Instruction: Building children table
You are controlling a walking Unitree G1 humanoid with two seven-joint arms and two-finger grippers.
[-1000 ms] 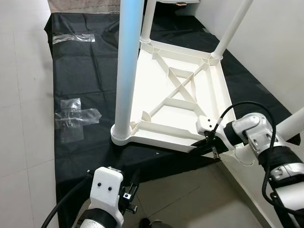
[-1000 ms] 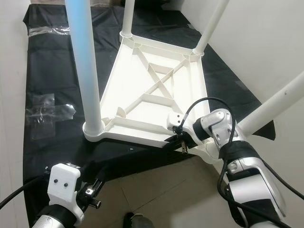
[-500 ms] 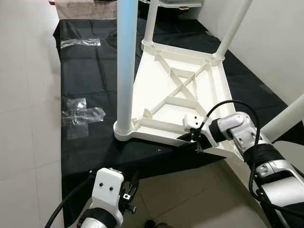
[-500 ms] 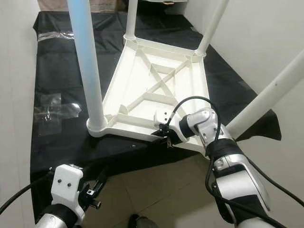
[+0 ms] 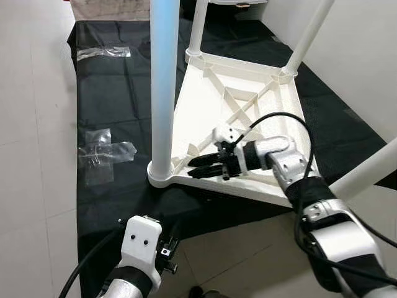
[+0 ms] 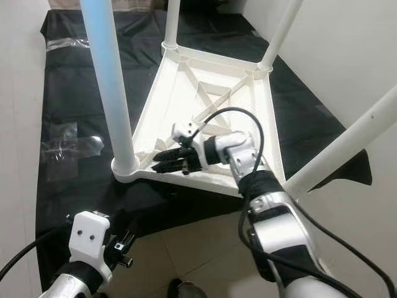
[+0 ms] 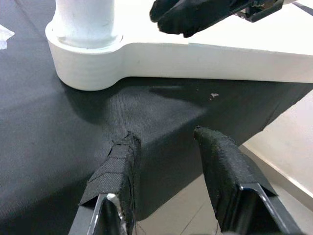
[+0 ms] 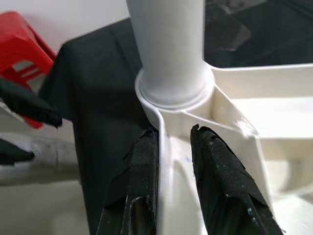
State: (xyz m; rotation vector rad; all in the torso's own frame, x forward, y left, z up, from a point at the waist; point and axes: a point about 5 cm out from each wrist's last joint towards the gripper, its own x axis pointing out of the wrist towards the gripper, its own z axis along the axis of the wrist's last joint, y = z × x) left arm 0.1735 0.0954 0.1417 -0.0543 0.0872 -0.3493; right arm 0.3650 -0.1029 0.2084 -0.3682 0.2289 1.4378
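Four white tubular legs rise from one upturned white plastic bench, whose rim the right end effector straddles; the left end effector hangs spread.

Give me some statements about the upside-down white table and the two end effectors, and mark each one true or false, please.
1. The white table lies upside down on the black cloth. True.
2. The right end effector straddles the table's near rim beside a leg socket. True; the right wrist view shows one finger on each side of the rim.
3. The left end effector grips the near leg. False; it is open above the cloth, apart from the table.
4. All the table's legs are missing. False; legs stand in its corner sockets.
5. Clear plastic wrap lies on the cloth to the robot's left of the table. True.
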